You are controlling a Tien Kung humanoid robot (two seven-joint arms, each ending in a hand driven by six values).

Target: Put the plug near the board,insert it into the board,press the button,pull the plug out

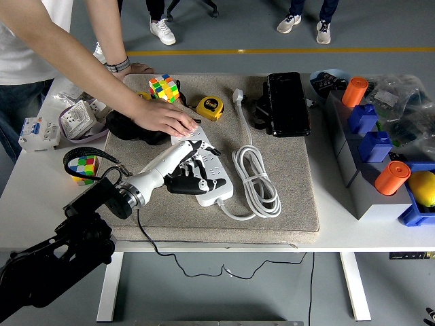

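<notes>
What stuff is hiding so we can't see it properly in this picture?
All in the head view:
- Power strip: its far end lies under the person's hand, and the robot's left hand covers its middle, so any plug or button there is hidden.
- Right arm: outside the picture.
- Lemon: cut off by the right edge.
- Print on the tape measure: too small to read.

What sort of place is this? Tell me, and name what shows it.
Probably a robotics lab or test workshop: a white table with a grey mat holding a power strip, tape measure and Rubik's cubes, on a grey floor with a yellow line.
</notes>
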